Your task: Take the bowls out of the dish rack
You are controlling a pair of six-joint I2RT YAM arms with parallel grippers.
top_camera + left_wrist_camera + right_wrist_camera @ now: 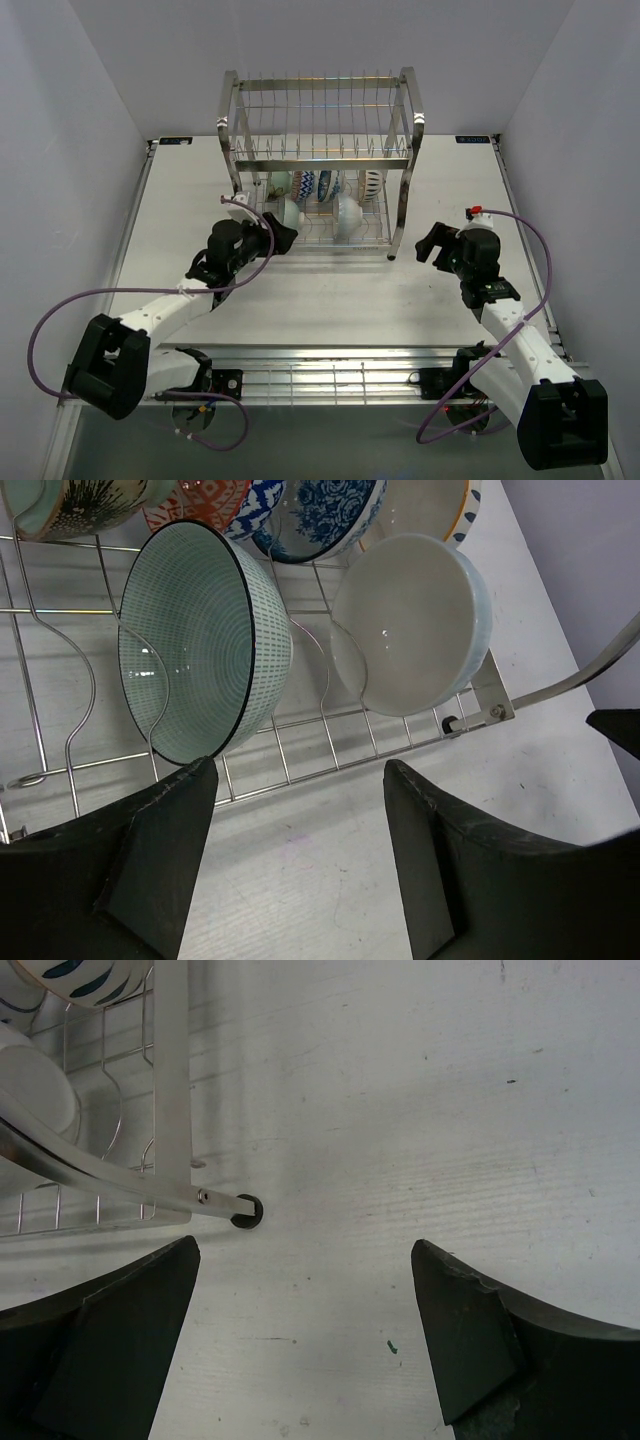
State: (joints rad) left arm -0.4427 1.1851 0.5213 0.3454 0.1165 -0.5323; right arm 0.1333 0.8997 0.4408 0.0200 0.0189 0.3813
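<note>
The left gripper [300, 770] lines up on 1 bowl

Both arms' jaws stand open. The mint-green bowl [200, 650] leans in the dish rack [405, 190], lower tier, beside a white bowl [410, 625]; straddle its rim squarely, clear of the wires. The right gripper [305, 1250] hovers beside the rack.

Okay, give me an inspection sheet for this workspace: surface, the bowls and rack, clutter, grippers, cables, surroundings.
Surface: white table, lightly scuffed.
Job's things: dish rack upright at the far middle; its lower tier holds, on edge, a mint-green bowl and a white bowl in front, patterned bowls behind; no bowl seen on the upper tier.
Clutter: nothing seen.
Grippers: left gripper open, facing the mint-green bowl, not touching it; right gripper open, over the table beside the rack's foot.
Cables: purple cables loop from each arm, apart from the rack.
Surroundings: plain white walls on three sides.
</note>
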